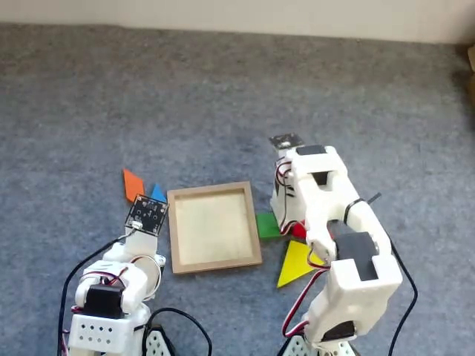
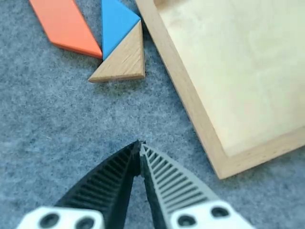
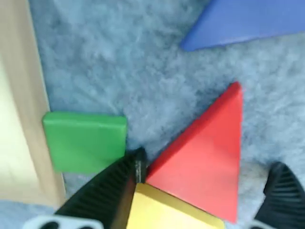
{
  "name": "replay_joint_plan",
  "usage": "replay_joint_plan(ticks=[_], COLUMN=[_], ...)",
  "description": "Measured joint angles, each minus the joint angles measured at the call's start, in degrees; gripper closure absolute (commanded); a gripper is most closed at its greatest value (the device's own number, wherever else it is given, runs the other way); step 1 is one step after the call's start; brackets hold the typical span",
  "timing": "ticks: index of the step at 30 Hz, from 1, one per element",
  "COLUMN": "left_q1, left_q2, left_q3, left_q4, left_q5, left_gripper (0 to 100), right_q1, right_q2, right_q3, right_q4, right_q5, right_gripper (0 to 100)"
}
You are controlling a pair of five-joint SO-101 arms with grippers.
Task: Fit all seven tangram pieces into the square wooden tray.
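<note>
Grey felt covers your bench [image 1: 223, 96], and the square wooden tray [image 1: 217, 264] sits on it between your two arms; every piece you can see lies outside it on the felt. On the left arm's side, the orange parallelogram [image 2: 64, 26] lies just beyond the tray's outer rim, with the blue triangle [image 2: 116, 21] and the wood-coloured triangle [image 2: 125, 62] pressed edge to edge beside it. Your left gripper [image 2: 140, 145] is clenched tight on nothing, its tips poised over bare felt, near the tray's corner and apart from those three pieces. On the right arm's side, the green square [image 3: 85, 140] rests against the tray's rim, and the red triangle [image 3: 209, 143] lies just beside it, with the yellow triangle [image 3: 162, 210] meeting its edge. Your right gripper [image 3: 207, 174] is spread wide, one finger at each side of the red triangle. A larger dark blue triangle [image 3: 248, 21] lies apart, farther out on the felt.
</note>
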Motion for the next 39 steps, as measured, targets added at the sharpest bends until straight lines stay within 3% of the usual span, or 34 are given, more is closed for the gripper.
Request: replay_joint_plan(ticks=[11,17,26,39], left_q1=[0.00,0.00,0.00,0.00], left_q2=[0.00,0.00,0.00,0.00], left_q3=[0.00,0.00,0.00,0.00], left_q4=[0.00,0.00,0.00,0.00], left_q5=[0.00,0.00,0.00,0.00], left_gripper=[99,99,99,99], right_q1=[0.09,0.09,0.97,1.05], right_q2=[0.62,0.62,0.44,-11.69], right_q3=[0.00,0.00,-0.70,0.18], right_q4=[2.02,2.11,2.11,2.64], right_q5=[2.73,2.81,3.78,3.87], right_gripper=[62.4,76.1,83.2,83.9])
